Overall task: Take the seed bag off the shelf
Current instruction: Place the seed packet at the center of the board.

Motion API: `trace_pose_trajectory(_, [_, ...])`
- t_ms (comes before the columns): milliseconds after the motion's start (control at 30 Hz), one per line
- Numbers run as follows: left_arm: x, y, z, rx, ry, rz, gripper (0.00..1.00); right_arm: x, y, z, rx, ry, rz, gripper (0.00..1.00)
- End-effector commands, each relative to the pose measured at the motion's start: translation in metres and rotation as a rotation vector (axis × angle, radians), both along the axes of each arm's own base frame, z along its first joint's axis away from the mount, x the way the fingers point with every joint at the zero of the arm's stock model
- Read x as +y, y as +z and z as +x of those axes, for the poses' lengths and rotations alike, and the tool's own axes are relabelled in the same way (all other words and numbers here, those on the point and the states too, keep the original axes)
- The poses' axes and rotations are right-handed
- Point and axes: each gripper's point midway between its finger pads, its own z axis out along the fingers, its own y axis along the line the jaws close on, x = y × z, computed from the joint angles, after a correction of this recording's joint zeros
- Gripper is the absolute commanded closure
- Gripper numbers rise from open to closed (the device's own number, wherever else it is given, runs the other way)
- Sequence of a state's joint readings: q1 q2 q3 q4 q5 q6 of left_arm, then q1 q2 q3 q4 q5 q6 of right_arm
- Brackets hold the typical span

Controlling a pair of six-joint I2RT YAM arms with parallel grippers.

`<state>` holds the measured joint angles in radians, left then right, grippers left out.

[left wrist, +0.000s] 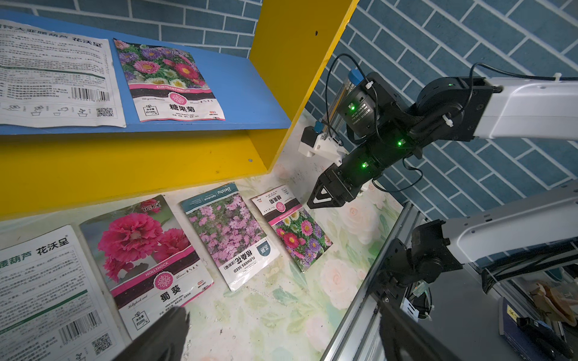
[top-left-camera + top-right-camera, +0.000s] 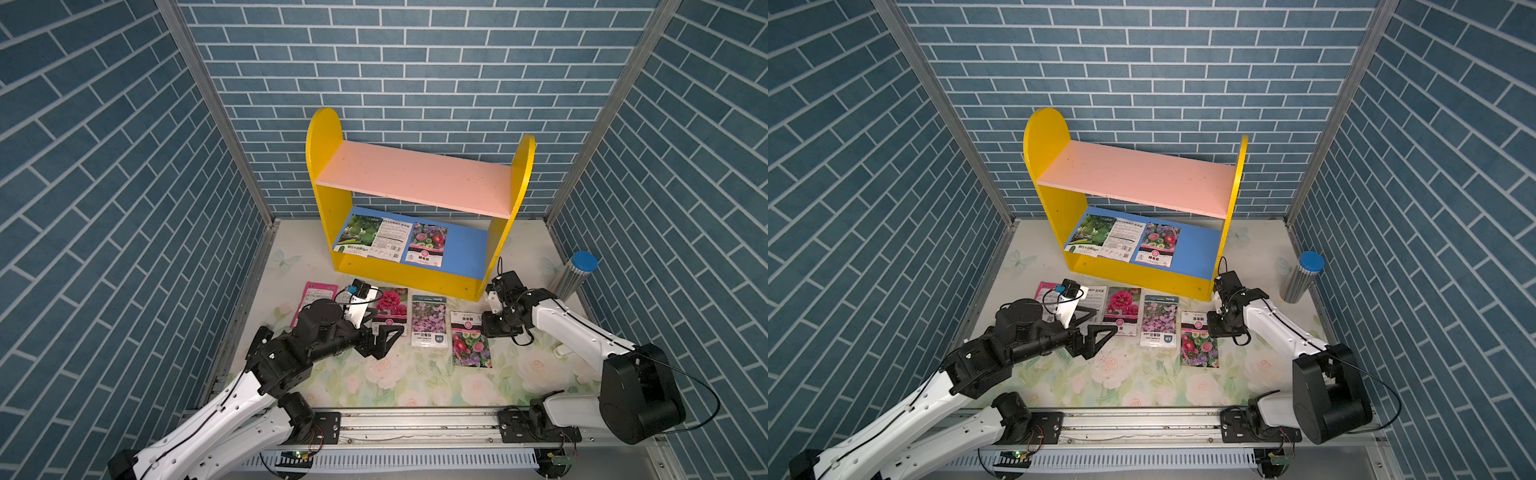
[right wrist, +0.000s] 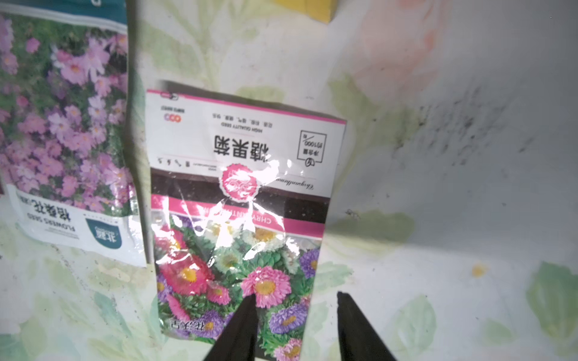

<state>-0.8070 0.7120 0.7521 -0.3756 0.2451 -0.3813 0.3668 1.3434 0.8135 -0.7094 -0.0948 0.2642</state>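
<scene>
The yellow shelf (image 2: 415, 174) (image 2: 1133, 174) stands at the back of the table. On its blue lower board lie three seed bags: a green gourd one (image 2: 359, 235), a white printed one (image 2: 390, 243) and a chrysanthemum one (image 2: 426, 245) (image 1: 172, 81). Another chrysanthemum seed bag (image 2: 471, 345) (image 3: 240, 193) lies flat on the table in front of the shelf. My right gripper (image 2: 485, 331) (image 3: 294, 297) is open low over this bag's edge, one finger above the bag, the other above the table. My left gripper (image 2: 384, 338) (image 2: 1096, 338) hangs open and empty near the hollyhock bag.
More bags lie in a row on the floral table: a pink one (image 2: 318, 293), a hollyhock one (image 2: 390, 305) and a purple-flower one (image 2: 428, 320). A ribbed metal cylinder with a blue cap (image 2: 575, 276) stands at the right. Blue brick walls close in three sides.
</scene>
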Motion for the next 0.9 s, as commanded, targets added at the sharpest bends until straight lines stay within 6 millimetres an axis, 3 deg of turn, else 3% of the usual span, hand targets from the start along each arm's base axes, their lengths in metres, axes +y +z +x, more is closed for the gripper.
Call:
trace_pose_trajectory(0, [-0.001, -0.002, 0.004, -0.004, 0.012, 0.0, 0.0, -0.019, 0.014, 0.007, -0.042, -0.054, -0.095, 0.51])
trace_pose_trajectory(67, [-0.002, -0.003, 0.006, 0.001, 0.018, 0.002, 0.0, -0.022, 0.025, 0.011, -0.082, -0.07, -0.099, 0.47])
trace_pose_trajectory(167, [-0.004, -0.001, 0.01, 0.003, 0.033, -0.007, 0.0, -0.002, 0.049, 0.014, -0.169, -0.036, 0.035, 0.41])
trace_pose_trajectory(267, [-0.008, 0.001, 0.018, 0.006, 0.056, -0.018, 0.0, 0.025, 0.085, 0.013, -0.297, 0.029, 0.227, 0.29])
trace_pose_trajectory(367, [-0.01, 0.005, 0.03, -0.001, 0.099, -0.03, 0.0, 0.046, 0.116, 0.012, -0.401, 0.078, 0.36, 0.06])
trace_pose_trajectory(433, [-0.013, 0.008, 0.036, -0.006, 0.118, -0.035, 0.0, 0.056, 0.131, 0.011, -0.448, 0.098, 0.403, 0.0])
trace_pose_trajectory(633, [-0.02, 0.012, 0.049, 0.003, 0.144, -0.022, 0.0, 0.089, 0.156, 0.011, -0.567, 0.157, 0.375, 0.0])
trace_pose_trajectory(867, [-0.012, 0.012, 0.051, -0.002, 0.184, 0.0, 0.0, 0.121, 0.176, 0.023, -0.695, 0.202, 0.36, 0.0])
